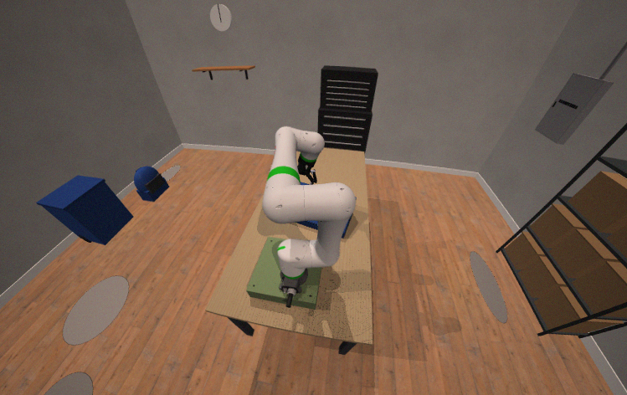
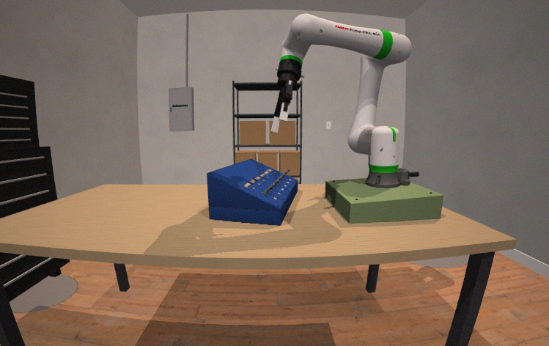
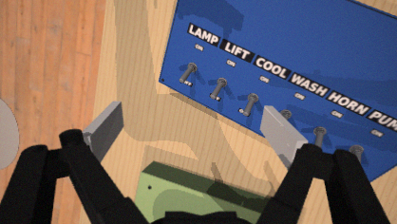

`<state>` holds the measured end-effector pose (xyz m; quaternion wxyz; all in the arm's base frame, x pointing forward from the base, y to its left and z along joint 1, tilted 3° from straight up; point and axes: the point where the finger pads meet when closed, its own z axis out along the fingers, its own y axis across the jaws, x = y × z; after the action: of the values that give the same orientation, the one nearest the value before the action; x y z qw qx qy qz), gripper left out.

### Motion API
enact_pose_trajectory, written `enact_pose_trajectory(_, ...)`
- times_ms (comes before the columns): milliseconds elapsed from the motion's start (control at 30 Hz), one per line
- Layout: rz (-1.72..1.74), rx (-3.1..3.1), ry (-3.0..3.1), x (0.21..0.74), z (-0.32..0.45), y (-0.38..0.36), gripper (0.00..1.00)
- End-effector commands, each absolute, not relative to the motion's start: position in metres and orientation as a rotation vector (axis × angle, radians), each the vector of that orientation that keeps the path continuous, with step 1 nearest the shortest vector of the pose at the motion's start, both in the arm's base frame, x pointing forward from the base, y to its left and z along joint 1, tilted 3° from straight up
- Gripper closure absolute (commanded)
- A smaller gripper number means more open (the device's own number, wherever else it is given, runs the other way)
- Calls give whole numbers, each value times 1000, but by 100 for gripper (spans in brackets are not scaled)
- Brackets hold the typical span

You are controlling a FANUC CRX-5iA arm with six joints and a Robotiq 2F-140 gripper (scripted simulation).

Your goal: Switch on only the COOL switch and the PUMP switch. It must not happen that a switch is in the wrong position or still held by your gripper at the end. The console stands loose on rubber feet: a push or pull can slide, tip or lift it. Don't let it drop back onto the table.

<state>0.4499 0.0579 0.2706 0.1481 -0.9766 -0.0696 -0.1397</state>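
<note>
A blue sloped console (image 2: 242, 199) (image 3: 309, 33) stands on the table; in the top view only a sliver of it (image 1: 312, 225) shows behind the arm. Its panel carries a row of toggles labelled LAMP, LIFT, COOL, WASH, HORN and PUMP. The COOL toggle (image 3: 250, 103) and the PUMP toggle (image 3: 356, 152) both lean away from their ON marks, as do the others. My gripper (image 2: 281, 116) (image 3: 194, 116) (image 1: 309, 174) is open and empty, high above the console's near edge. Its right finger covers part of the WASH toggle (image 3: 286, 114).
The arm's green base (image 2: 383, 206) (image 3: 190, 190) stands on the table (image 2: 95, 215) (image 1: 350, 304) right beside the console. A black tool cabinet (image 2: 1, 150) stands at one end of the table. A shelf rack (image 2: 263, 128) stands behind it.
</note>
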Motion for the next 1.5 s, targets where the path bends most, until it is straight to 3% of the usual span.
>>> enact_pose_trajectory(0,-402,-2809,-200,448,274,58,0)
enact_pose_trajectory(667,-400,-2812,-195,445,281,59,0)
enact_pose_trajectory(1467,-454,-3072,256,442,205,94,0)
